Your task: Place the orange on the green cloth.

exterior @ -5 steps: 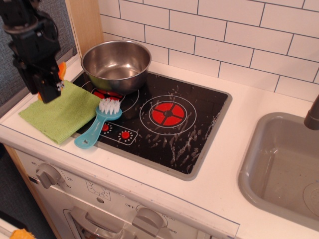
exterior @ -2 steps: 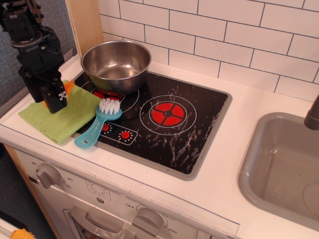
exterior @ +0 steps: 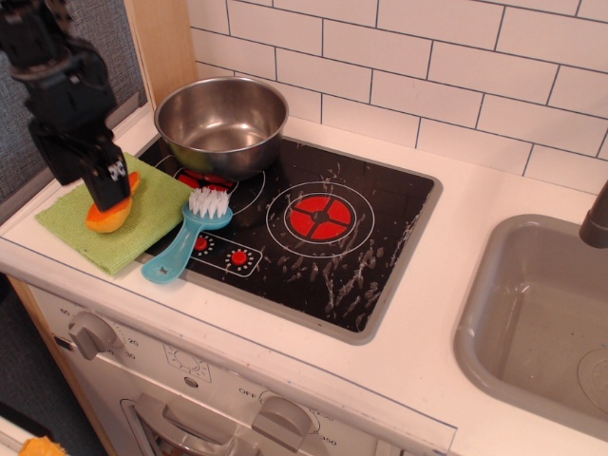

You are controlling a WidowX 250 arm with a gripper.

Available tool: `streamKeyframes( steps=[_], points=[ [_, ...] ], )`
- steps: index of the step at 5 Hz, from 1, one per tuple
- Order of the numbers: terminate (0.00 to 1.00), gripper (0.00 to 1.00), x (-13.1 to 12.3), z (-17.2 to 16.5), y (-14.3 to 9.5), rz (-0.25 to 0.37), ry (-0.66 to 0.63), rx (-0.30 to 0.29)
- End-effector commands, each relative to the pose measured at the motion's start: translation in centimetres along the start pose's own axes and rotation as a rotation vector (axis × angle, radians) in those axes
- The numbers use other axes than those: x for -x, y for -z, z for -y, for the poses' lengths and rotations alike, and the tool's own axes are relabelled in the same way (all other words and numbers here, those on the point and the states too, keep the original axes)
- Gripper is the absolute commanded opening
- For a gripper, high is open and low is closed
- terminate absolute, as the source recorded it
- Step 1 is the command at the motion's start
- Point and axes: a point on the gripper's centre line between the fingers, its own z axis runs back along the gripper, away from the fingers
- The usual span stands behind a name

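Orange (exterior: 112, 215): lies on green cloth (exterior: 142, 223), at 9 o'clock on counter (exterior: 494, 204). Gripper (exterior: 106, 190) just above it; finger spread and grip cannot be told. Steel bowl (exterior: 221, 122), 11 o'clock: nothing seen inside.

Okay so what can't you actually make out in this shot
- Fingers: the arm's own dark body blocks them, so open or shut is unclear.
- Orange: its upper part is covered by the fingers.
- Green cloth: its far part lies behind the arm.
- Sink: cropped by the right edge.
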Motion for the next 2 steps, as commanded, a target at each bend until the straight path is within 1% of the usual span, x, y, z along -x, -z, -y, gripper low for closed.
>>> streamKeyframes(
  steps=[1, 2],
  points=[
    [0.00, 1.00, 0.21, 0.78, -2.55, 0.038, -0.043, -0.044],
    [0.00, 1.00, 0.12, 0.98, -2.22, -0.004, -0.061, -0.093]
  ],
)
